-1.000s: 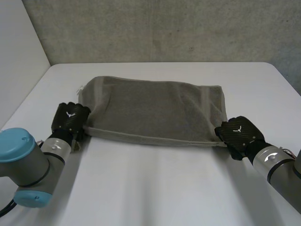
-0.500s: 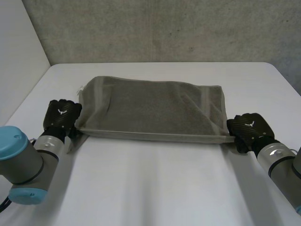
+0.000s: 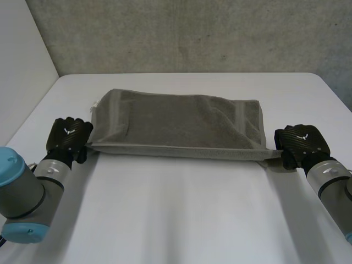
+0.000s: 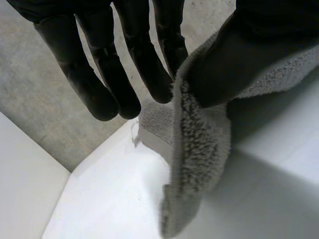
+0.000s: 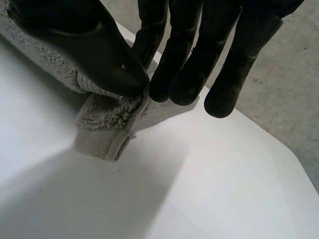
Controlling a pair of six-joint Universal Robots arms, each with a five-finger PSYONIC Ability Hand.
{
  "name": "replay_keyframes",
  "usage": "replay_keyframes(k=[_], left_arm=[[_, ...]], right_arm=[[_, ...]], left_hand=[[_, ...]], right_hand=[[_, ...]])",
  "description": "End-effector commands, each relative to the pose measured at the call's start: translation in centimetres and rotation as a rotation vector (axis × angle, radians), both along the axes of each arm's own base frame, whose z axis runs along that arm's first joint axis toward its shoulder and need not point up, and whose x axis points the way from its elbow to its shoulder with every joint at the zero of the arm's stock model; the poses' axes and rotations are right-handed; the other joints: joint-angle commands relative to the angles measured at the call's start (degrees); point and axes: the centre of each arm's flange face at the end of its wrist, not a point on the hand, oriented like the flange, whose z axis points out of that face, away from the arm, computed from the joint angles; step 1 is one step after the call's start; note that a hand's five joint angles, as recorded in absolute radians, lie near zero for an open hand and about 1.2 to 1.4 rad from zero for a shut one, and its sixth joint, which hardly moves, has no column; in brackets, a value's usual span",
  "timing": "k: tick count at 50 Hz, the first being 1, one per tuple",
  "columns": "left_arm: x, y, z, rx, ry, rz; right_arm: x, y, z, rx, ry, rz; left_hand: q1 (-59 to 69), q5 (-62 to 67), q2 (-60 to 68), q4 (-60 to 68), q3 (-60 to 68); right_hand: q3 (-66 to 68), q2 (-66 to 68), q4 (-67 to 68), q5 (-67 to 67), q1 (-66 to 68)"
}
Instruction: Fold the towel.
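A grey towel (image 3: pixel 176 124) lies across the middle of the white table (image 3: pixel 176 220), its near edge lifted and stretched taut between both hands. My left hand (image 3: pixel 68 138) holds the near left corner; in the left wrist view the thumb and one finger (image 4: pixel 167 45) pinch the towel corner (image 4: pixel 199 154). My right hand (image 3: pixel 300 144) holds the near right corner; in the right wrist view the thumb (image 5: pixel 94 50) and fingers pinch the towel corner (image 5: pixel 107 127) just above the table.
A grey wall (image 3: pixel 181 33) runs behind the table's far edge. A pale wall (image 3: pixel 22 60) stands to the left. Bare table surface spreads in front of the towel between the two arms.
Both hands moved outward and a little away from me, lifting the towel's near edge and pulling it straight and taut. The left hand's grip tightened on its corner.
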Motion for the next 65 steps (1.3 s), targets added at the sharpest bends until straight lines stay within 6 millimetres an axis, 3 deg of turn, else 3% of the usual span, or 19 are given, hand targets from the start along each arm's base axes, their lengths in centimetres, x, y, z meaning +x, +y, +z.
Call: replay_keyframes(k=[1, 8, 25, 33, 36, 38, 44, 49, 50, 51, 52, 53, 54, 55, 56, 57, 59, 61, 65], left_arm=[[0.3, 0.0, 0.2, 0.025, 0.000, 0.015], [0.3, 0.0, 0.0, 0.029, -0.001, 0.015], [0.3, 0.0, -0.3, 0.038, -0.003, 0.010], [0.3, 0.0, -0.4, 0.040, -0.004, 0.012], [0.3, 0.0, -0.3, 0.039, -0.001, 0.012], [0.3, 0.0, -0.3, 0.037, -0.001, 0.013], [0.6, -0.3, 0.4, 0.017, 0.004, 0.026], [0.6, -0.2, 2.7, -0.044, 0.014, 0.027], [0.7, -0.1, 4.4, -0.092, 0.026, 0.027], [0.7, -0.1, 4.5, -0.093, 0.026, 0.027], [0.6, 0.1, 6.2, -0.142, 0.038, 0.025], [0.6, 0.4, 7.9, -0.190, 0.049, 0.020], [0.6, 0.4, 7.9, -0.190, 0.049, 0.020], [0.5, 0.8, 9.8, -0.238, 0.063, 0.016], [0.6, 1.3, 11.7, -0.280, 0.076, 0.013], [0.6, 1.3, 11.7, -0.281, 0.076, 0.013], [0.8, 1.9, 13.4, -0.313, 0.085, 0.014], [0.9, 3.2, 15.8, -0.341, 0.090, 0.005], [1.1, 4.4, 16.4, -0.298, 0.080, 0.005]], right_arm=[[0.1, 0.0, 0.0, 0.017, 0.005, 0.006], [0.2, 0.0, -1.5, 0.110, 0.016, 0.012], [0.2, 0.3, -2.3, 0.177, 0.019, 0.011], [0.3, 0.4, -2.6, 0.189, 0.018, 0.018], [0.3, 0.4, -3.0, 0.199, 0.017, 0.021], [0.3, 0.2, -3.0, 0.188, 0.008, 0.028], [0.0, -0.7, -2.1, 0.151, -0.030, 0.020], [-0.7, -1.4, 1.5, 0.065, -0.104, 0.009], [-0.7, -1.4, 3.4, 0.015, -0.132, 0.016], [-0.6, -1.3, 5.8, -0.051, -0.154, 0.035], [-0.6, -1.3, 5.9, -0.052, -0.154, 0.035], [-0.5, -1.1, 8.6, -0.127, -0.160, 0.053], [-0.4, -0.5, 11.5, -0.189, -0.159, 0.072], [-0.4, -0.5, 11.5, -0.190, -0.159, 0.072], [-0.5, 0.1, 14.3, -0.243, -0.153, 0.084], [-0.5, 0.1, 14.3, -0.243, -0.153, 0.084], [-1.1, 1.4, 19.2, -0.335, -0.116, 0.091], [-1.6, 1.7, 20.5, -0.351, -0.079, 0.091], [-2.4, 1.9, 21.1, -0.332, 0.031, 0.088]], left_hand=[[-3.2, -14.4, -6.6, -6.8, -7.7], [-3.2, -14.4, -6.6, -6.8, -7.7], [-3.2, -14.4, -6.6, -6.8, -7.7], [-3.2, -14.4, -6.6, -6.8, -7.7], [-3.2, -14.4, -6.6, -6.8, -7.7], [-3.2, -14.4, -6.6, -6.8, -7.7], [-3.2, -14.4, -6.6, -6.8, -7.7], [-3.2, -14.4, -6.6, -6.8, -7.7], [-3.2, -14.4, -6.6, -6.8, -7.7], [-3.2, -14.4, -6.6, -6.8, -7.7], [-3.2, -14.4, -6.6, -6.8, -7.7], [-3.2, -14.4, -6.6, -6.8, -7.7], [-3.2, -14.4, -6.6, -6.8, -7.7], [-3.2, -14.4, -6.6, -6.8, -7.7], [-3.2, -14.4, -6.6, -6.8, -7.7], [-3.2, -14.4, -6.6, -6.8, -7.7], [-3.2, -14.4, -6.6, -6.8, -7.7], [-3.2, -14.4, -6.6, -6.8, -7.7], [-3.2, -14.4, -6.6, -6.8, -7.7]], right_hand=[[-8.0, -8.3, -8.3, -9.1, -8.2], [-24.1, -24.4, -24.4, -25.2, -24.3], [-37.9, -38.2, -38.2, -39.0, -38.1], [-33.2, -33.5, -33.5, -34.3, -33.4], [-22.1, -22.4, -22.4, -23.2, -22.3], [3.7, 3.5, 3.4, 2.7, 3.5], [3.9, 3.6, 3.6, 2.8, 3.7], [3.9, 3.6, 3.6, 2.8, 3.7], [3.9, 3.6, 3.6, 2.8, 3.7], [3.9, 3.6, 3.6, 2.8, 3.7], [3.9, 3.6, 3.6, 2.8, 3.7], [3.9, 3.6, 3.6, 2.8, 3.7], [3.9, 3.6, 3.6, 2.8, 3.7], [3.9, 3.6, 3.6, 2.8, 3.7], [3.9, 3.6, 3.6, 2.8, 3.7], [3.9, 3.6, 3.6, 2.8, 3.7], [3.9, 3.6, 3.6, 2.8, 3.7], [3.9, 3.6, 3.6, 2.8, 3.7], [3.9, 3.6, 3.6, 2.8, 3.7]])
